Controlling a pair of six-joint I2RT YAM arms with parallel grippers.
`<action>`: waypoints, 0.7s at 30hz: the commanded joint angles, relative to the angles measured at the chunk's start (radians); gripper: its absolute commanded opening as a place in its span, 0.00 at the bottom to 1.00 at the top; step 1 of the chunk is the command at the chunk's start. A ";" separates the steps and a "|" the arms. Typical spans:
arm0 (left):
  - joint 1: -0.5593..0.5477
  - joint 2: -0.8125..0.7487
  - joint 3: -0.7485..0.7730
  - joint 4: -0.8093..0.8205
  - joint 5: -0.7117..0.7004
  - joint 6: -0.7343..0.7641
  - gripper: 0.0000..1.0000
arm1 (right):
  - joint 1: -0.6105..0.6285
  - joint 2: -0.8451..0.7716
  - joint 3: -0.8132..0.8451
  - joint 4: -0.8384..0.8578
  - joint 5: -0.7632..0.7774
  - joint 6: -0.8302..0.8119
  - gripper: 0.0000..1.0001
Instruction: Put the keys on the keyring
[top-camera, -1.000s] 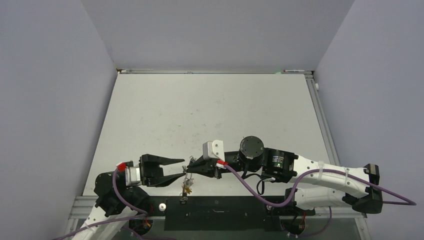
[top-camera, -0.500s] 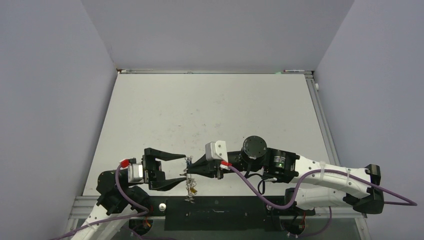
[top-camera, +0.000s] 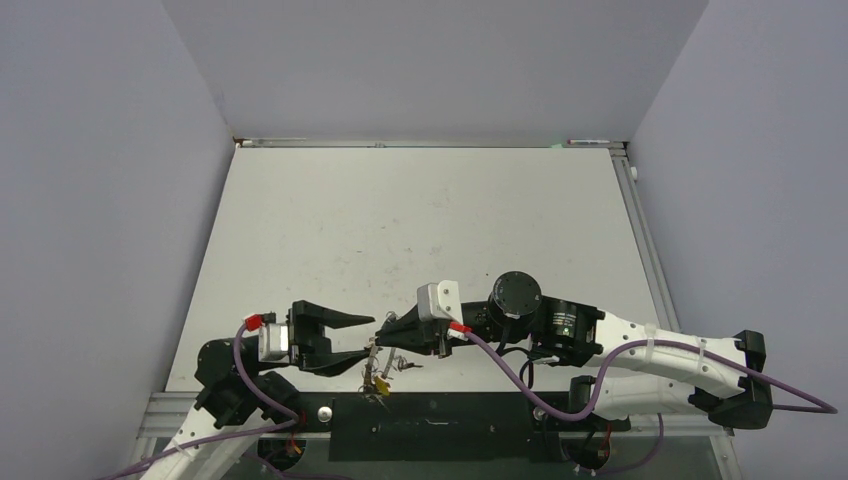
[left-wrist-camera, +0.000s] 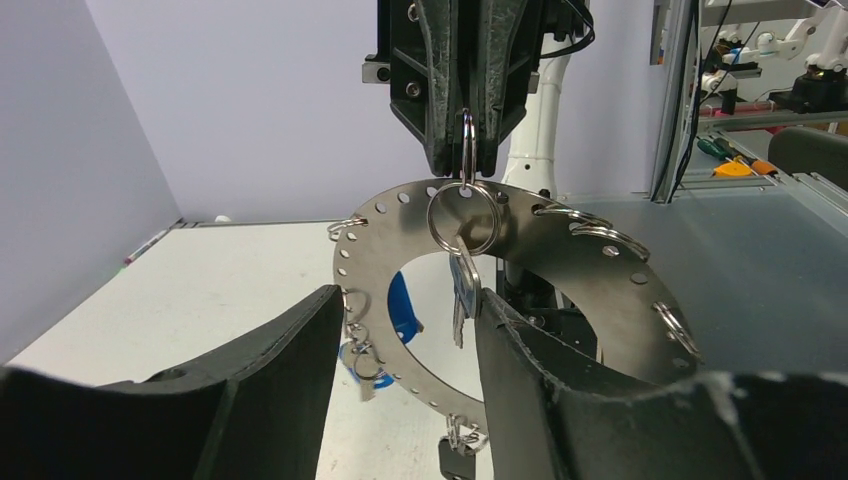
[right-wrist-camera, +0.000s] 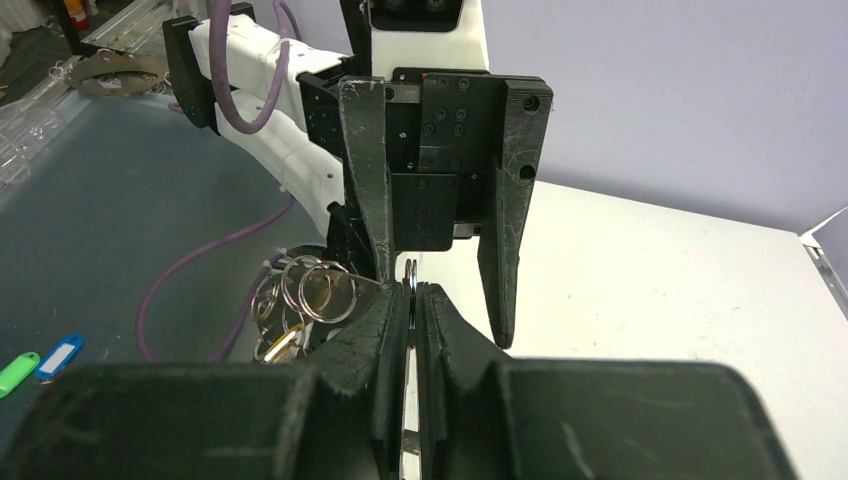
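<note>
Left jaws narrowed; one keyring (left-wrist-camera: 590, 270), one silver key (left-wrist-camera: 462, 295) between.

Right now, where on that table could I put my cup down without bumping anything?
The whole far stretch of the table is bare, edge to edge, from beyond the two tools up to the back wall. The middle of the near edge is crowded: there the left tool and right tool meet at the keyring with its dangling keys.

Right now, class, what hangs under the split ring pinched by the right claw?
A silver key hangs from the split ring, seen against the opening of the large keyring. Something blue shows behind it. Fingers of the left claw cover parts of the keyring's lower rim.
</note>
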 joint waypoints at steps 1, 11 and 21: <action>-0.005 0.017 -0.005 0.061 0.036 -0.027 0.47 | 0.002 -0.019 0.044 0.124 -0.017 -0.014 0.05; -0.015 0.058 -0.002 0.069 0.049 -0.041 0.44 | 0.003 -0.004 0.042 0.176 -0.032 -0.007 0.05; -0.015 0.053 0.039 -0.020 0.001 0.018 0.00 | 0.002 0.006 0.034 0.188 -0.039 0.002 0.05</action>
